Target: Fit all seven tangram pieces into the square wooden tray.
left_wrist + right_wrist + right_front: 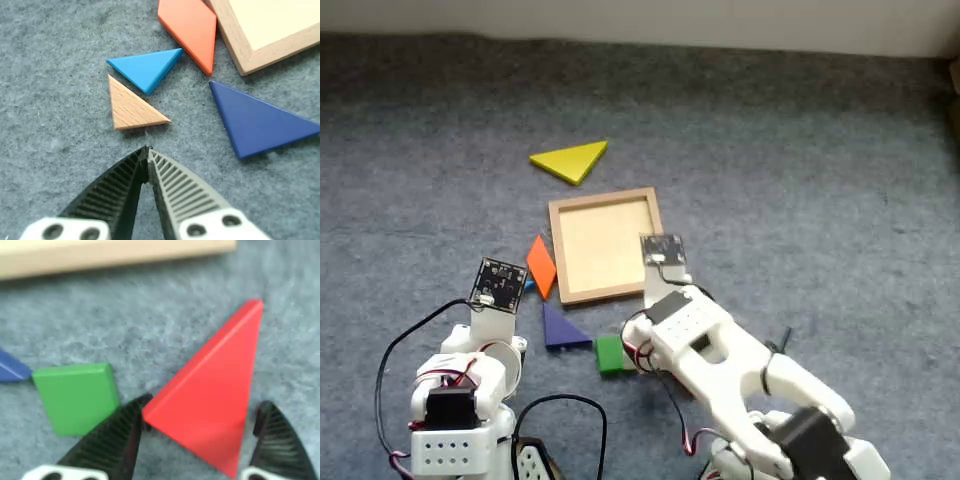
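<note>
My right gripper (202, 407) gapes wide astride the red triangle (215, 385), gripping nothing; my left gripper (146, 152) is closed and empty.

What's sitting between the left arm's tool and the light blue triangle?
A plain wooden triangle lies between the left tool and the light blue triangle. The left wrist view shows this.
</note>
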You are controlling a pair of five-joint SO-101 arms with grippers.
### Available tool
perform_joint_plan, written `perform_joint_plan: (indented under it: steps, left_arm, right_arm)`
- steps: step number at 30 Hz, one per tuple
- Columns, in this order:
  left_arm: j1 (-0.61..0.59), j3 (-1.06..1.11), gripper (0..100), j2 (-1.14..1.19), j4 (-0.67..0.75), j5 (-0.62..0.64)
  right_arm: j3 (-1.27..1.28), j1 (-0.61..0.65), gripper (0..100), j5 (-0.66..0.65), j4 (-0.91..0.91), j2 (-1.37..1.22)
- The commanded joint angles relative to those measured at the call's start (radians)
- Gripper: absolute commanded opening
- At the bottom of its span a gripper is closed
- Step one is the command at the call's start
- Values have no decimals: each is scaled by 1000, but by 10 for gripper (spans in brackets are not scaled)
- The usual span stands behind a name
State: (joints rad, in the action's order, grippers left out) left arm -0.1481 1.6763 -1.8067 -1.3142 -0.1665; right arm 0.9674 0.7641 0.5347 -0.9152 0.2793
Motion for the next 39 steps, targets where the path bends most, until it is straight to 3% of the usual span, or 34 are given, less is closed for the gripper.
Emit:
perform_joint_plan:
  steps: [1,9,21,29,39]
  left_arm:
    - [5,19,7,-5,-5,-3]
    - [5,19,7,-5,-5,-3]
    - [5,19,7,-5,-5,-3]
    - [5,19,7,-5,-5,-3]
    - [5,19,7,-5,-5,-3]
  right_arm:
    - [-33,-13,325,-5,-22,-1]
    - [-38,-21,325,-3,-70,48]
    - [-39,-19,323,-5,42,-48]
    - [-39,-48,111,-77,42,-47]
    - [-39,-97,88,-118,41,-47]
